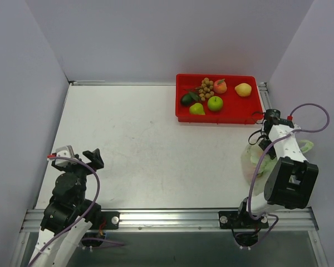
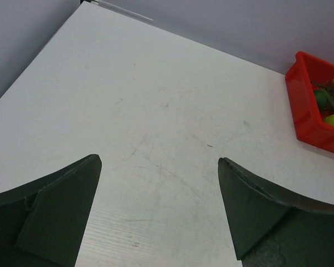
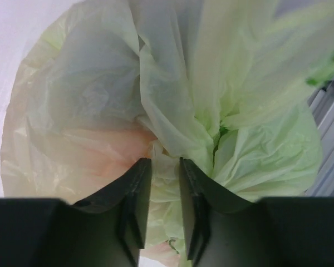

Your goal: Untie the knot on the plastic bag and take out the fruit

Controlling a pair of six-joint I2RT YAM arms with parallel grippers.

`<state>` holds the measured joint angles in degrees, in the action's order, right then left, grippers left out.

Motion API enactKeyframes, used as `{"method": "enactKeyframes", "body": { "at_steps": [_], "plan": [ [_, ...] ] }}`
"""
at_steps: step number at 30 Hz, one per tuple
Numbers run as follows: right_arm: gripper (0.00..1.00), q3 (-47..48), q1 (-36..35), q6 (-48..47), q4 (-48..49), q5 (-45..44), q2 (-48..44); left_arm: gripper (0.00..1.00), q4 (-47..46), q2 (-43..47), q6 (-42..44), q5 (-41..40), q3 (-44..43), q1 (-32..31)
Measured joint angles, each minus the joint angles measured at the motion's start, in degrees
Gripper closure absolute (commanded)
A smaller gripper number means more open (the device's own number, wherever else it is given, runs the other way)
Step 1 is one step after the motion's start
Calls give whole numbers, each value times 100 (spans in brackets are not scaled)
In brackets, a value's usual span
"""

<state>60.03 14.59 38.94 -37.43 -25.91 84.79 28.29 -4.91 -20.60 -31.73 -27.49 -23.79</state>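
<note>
The pale green plastic bag [image 1: 249,162] lies at the table's right side, mostly under my right arm. In the right wrist view it [image 3: 89,94] fills the frame, and its folds gather into a twisted bunch, the knot [image 3: 210,138]. My right gripper [image 3: 165,164] is closing on a fold of bag film just left of that bunch; in the top view the gripper [image 1: 260,140] sits over the bag. A pinkish-orange fruit [image 3: 114,153] shows through the film. My left gripper [image 1: 92,159] is open and empty over bare table [image 2: 158,167].
A red tray [image 1: 228,118] stands at the back right, holding a tan longan cluster [image 1: 206,88], a yellow fruit [image 1: 243,89], a green apple [image 1: 215,103] and other pieces. Its corner shows in the left wrist view [image 2: 312,111]. White walls enclose the table.
</note>
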Motion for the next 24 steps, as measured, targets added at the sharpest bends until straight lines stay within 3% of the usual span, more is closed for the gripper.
{"method": "enactKeyframes", "body": {
  "at_steps": [1,4,11,15,20,21,23,24],
  "plan": [
    [89,-48,-17,-2,15,4,-17,3,0,-24,0,46,0,35],
    [100,-229,-273,-37,83,0,-179,3,-2,-70,4,157,0,98],
    [100,-433,-1547,-258,111,210,-1067,3,-28,-175,31,422,0,109],
    [100,-385,-2710,-474,81,420,-1519,3,-39,-286,59,656,0,109],
    [100,160,-4400,-704,83,461,-1364,3,-151,-483,151,968,0,114],
    [97,295,-4671,-741,85,424,-1266,3,-166,-533,166,1014,0,114],
    [74,505,-4999,-761,101,286,-1067,3,-175,-629,184,1115,0,114],
    [50,549,-5038,-776,103,181,-988,3,-177,-667,192,1156,0,114]
  ]
}}
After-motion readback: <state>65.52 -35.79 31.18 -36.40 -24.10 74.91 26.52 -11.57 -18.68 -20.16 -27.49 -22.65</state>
